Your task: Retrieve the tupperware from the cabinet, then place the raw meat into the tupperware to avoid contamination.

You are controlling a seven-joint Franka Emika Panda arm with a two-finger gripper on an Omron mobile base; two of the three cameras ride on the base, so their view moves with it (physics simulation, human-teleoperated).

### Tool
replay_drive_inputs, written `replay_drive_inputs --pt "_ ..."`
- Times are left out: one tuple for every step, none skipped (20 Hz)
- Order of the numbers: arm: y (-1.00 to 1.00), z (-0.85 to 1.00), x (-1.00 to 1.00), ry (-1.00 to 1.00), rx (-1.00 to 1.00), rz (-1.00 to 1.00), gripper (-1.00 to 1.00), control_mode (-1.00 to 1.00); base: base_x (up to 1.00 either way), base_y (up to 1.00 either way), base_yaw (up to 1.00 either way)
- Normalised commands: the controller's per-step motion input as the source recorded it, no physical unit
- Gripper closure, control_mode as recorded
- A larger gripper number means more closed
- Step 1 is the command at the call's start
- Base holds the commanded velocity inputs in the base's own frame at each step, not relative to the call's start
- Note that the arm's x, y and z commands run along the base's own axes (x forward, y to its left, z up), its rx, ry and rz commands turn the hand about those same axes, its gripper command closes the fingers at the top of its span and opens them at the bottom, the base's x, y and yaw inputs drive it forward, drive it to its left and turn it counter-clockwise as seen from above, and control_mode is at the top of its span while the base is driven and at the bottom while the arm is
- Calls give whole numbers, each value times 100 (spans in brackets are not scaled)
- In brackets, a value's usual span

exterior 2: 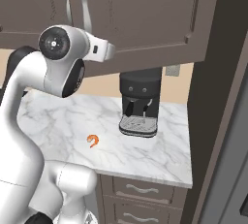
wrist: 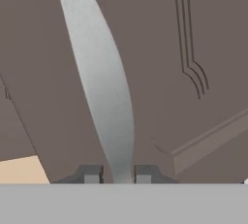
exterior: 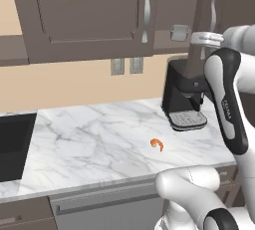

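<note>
Pincer (wrist: 117, 175) straddles cabinet (wrist: 193, 34) handle (wrist: 104, 87).

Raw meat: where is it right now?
The raw meat lies bare on the marble counter, centre-right in the left base view, in front and left of the black coffee machine.

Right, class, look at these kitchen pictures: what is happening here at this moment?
The white robot arm's gripper has its two dark fingertips either side of a long silver bar handle on the dark brown wall cabinet. The tiny orange raw meat piece lies on the white marble counter, near the black coffee machine.
</note>
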Motion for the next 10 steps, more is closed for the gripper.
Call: replay_drive_inputs --pt "-28 0 -31 0 0 -1 100 -100 0 0 0" --pt "-29 0 -33 0 0 -1 100 -100 0 0 0" --pt "-31 0 -33 0 0 -1 100 -100 0 0 0" --pt "-30 0 -34 0 0 -1 100 -100 0 0 0" --pt "-30 0 -33 0 0 -1 100 -100 0 0 0" --pt "-30 0 -33 0 0 -1 100 -100 0 0 0" --pt "-32 0 -34 0 0 -1 100 -100 0 0 0" --pt "-32 0 -34 0 0 -1 100 -100 0 0 0" --pt "-33 0 -34 0 0 -1 100 -100 0 0 0" --pt "-33 0 -32 0 0 -1 100 -100 0 0 0"
